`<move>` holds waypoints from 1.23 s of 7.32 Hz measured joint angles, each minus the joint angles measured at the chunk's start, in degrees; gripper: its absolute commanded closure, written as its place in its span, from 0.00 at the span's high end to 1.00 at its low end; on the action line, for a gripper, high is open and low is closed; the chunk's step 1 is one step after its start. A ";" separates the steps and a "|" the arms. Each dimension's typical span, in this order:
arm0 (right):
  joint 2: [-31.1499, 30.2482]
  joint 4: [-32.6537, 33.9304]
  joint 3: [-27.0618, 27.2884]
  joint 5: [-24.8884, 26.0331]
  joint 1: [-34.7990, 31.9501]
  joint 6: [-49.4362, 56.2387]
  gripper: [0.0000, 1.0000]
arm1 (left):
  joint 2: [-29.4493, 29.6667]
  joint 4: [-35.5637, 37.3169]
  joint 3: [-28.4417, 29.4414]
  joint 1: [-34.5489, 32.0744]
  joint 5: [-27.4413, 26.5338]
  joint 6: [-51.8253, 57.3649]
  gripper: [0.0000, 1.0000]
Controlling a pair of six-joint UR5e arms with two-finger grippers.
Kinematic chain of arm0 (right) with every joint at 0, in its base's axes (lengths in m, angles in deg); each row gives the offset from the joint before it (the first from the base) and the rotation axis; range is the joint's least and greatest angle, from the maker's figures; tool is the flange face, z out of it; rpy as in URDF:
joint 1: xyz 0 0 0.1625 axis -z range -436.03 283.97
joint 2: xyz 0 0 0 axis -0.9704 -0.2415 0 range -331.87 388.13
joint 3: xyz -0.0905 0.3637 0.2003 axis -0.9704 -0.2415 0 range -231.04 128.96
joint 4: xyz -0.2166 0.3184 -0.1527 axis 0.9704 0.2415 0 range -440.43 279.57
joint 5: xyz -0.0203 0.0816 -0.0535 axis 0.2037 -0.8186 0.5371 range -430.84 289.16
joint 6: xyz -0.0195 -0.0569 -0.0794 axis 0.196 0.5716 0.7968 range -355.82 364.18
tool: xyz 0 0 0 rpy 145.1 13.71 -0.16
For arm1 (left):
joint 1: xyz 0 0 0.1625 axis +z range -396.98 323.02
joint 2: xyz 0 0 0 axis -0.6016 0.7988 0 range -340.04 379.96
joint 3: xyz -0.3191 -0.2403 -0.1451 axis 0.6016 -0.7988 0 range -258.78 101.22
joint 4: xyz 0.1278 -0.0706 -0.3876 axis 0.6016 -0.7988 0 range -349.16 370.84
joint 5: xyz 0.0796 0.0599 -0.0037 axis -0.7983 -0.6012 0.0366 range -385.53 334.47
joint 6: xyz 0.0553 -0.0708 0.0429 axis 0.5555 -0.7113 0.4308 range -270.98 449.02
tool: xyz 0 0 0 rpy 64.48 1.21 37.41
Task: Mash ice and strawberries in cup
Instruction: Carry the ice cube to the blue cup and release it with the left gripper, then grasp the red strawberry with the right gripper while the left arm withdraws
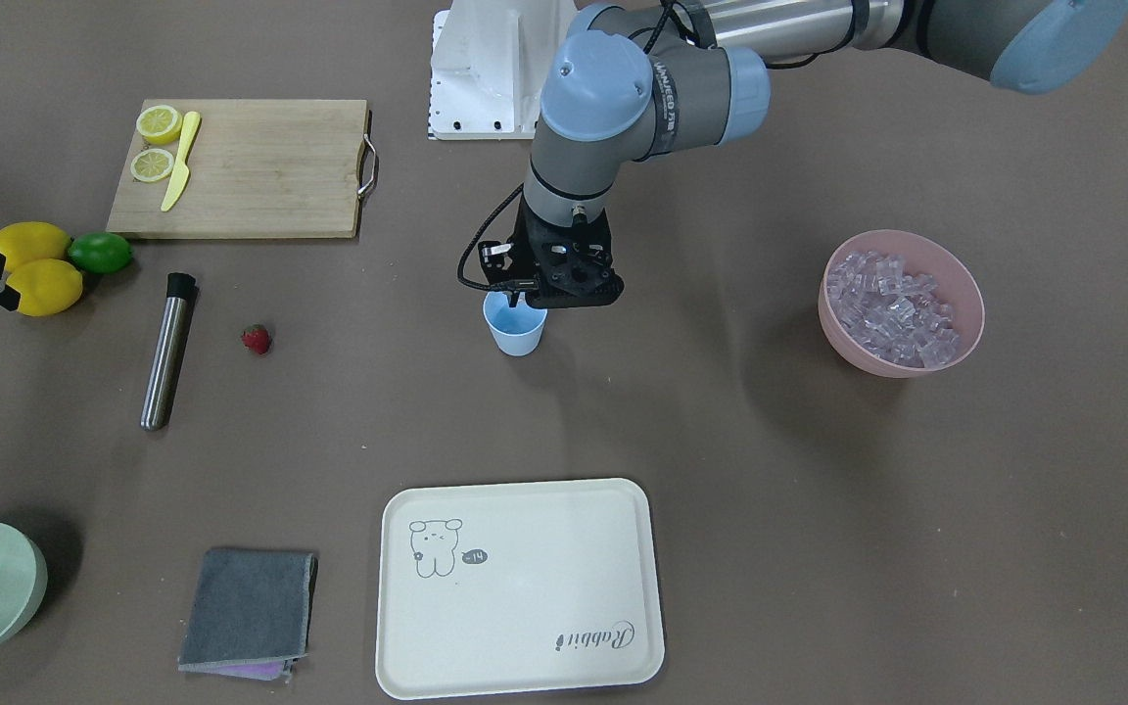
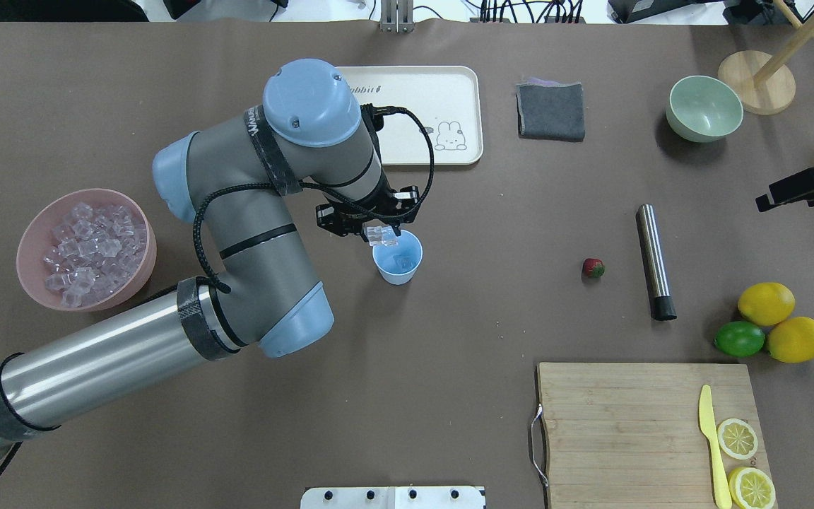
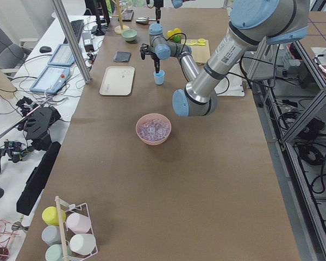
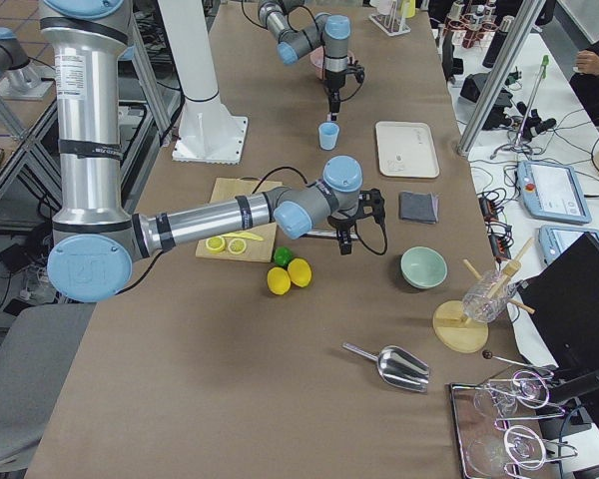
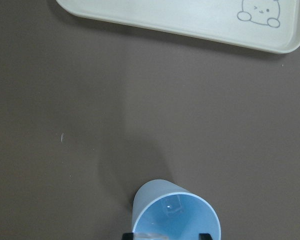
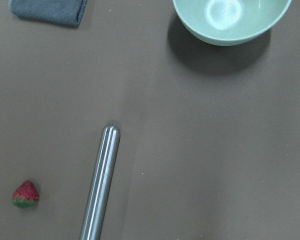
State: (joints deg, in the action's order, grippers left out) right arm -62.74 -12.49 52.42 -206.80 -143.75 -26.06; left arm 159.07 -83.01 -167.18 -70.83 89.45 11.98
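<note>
A long desk (image 3: 168, 179) under a plain brown cover takes up most of the room, evenly lit, with soft shadows. Along one long edge runs a white bench (image 3: 13, 81) carrying tablets (image 3: 46, 80) and a keyboard (image 3: 75, 30), with a slanted aluminium post (image 3: 70, 41) rising at that edge and a grey chair (image 3: 2, 49) behind. Off the other long edge stand metal frames (image 3: 309, 106) over a pale tiled floor (image 3: 315, 217).

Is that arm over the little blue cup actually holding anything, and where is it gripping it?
Yes. The left gripper pinches one clear ice cube by two opposite sides between its jaws, just above the rim of the cup.
</note>
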 measured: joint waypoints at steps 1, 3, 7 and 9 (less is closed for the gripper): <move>0.10 0.00 0.04 -0.01 0.26 -0.12 1.00 | 0.04 -0.30 0.04 0.17 -0.02 -0.25 0.97; 0.18 0.00 0.10 0.01 0.63 -0.17 1.00 | 0.07 -1.36 0.07 0.24 0.03 -1.80 0.97; 4.36 0.01 0.27 1.98 4.53 -7.69 1.00 | -0.89 -1.73 -1.39 -1.97 0.26 -1.33 0.98; 9.46 0.01 0.55 7.97 12.05 -17.85 1.00 | -8.12 -1.30 -7.86 -4.76 0.56 4.87 0.97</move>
State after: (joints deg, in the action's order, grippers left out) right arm -53.28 -12.49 52.98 -198.82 -131.69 -43.90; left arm 150.95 -84.31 -175.04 -75.59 90.01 16.85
